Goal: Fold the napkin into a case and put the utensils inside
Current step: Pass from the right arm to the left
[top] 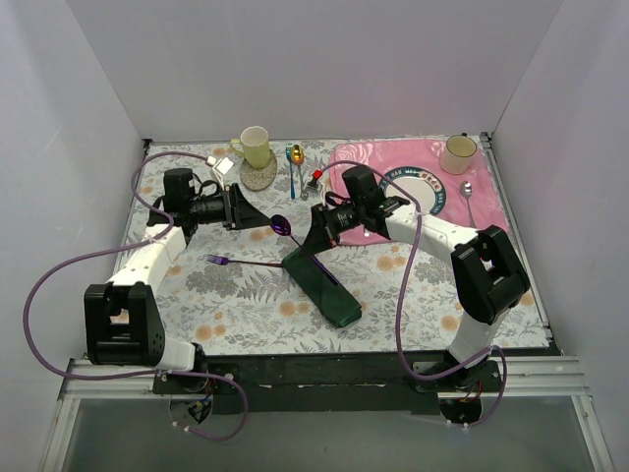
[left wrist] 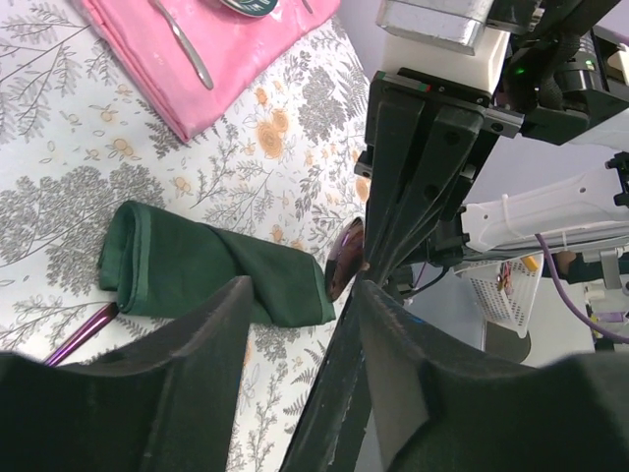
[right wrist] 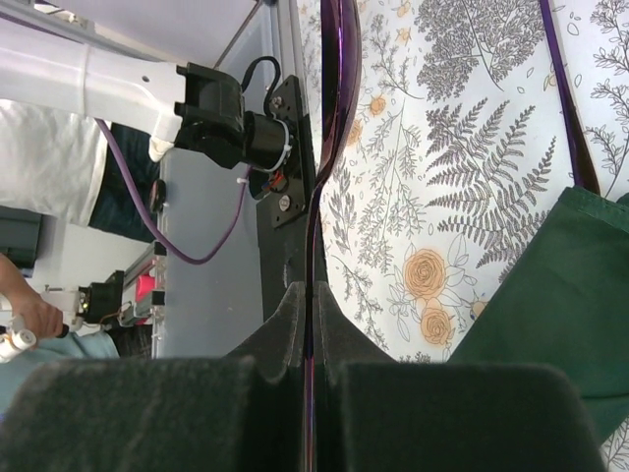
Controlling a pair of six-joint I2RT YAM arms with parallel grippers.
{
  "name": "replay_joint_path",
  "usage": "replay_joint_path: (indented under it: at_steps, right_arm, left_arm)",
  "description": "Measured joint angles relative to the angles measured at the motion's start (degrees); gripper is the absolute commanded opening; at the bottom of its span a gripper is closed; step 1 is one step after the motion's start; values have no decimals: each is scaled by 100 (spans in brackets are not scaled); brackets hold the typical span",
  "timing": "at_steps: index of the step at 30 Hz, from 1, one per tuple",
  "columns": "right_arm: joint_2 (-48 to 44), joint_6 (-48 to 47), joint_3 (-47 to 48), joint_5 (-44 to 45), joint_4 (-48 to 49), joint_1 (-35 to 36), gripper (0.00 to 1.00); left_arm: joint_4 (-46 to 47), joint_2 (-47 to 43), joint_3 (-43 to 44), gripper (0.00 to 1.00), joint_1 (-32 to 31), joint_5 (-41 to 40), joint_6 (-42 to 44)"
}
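Presently: narrow dark green cloth case [top: 322, 285], flat, on floral-print worktop [top: 246, 307]; glossy purple spoon [top: 281, 224] by its far end, pinched in right gripper [right wrist: 308, 295]; left gripper [left wrist: 303, 290] spread.

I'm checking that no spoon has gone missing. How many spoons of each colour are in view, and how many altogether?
shiny purple metal spoon: 1
gold metal spoon: 1
silver metal spoon: 1
Total: 3
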Motion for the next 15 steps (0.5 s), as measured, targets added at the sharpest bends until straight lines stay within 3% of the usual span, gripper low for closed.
replay_joint_path:
  at_steps: [5, 9, 10, 12, 13, 15]
  right_arm:
    - [0, 256, -4, 0, 221, 11, 1]
    - [0, 354, -4, -7, 282, 33, 1]
    - [0, 382, -4, -24, 302, 39, 5]
    - [0, 426, -7, -44, 350, 39, 26]
    - [0, 457, -7, -44, 363, 35, 49]
    - [-2, 439, -7, -52, 354, 28, 78]
  left_arm:
    - [321, 0, -2, 31, -256, -85, -249]
    - [446, 0, -4, 0, -404, -125, -330]
    - [483, 0, -4, 0, -433, -142, -323]
    - [527, 2, -7, 0, -446, -170, -302]
    - [531, 7, -9, 0, -446, -186, -306]
    - [494, 50, -9, 0, -444, -214, -225]
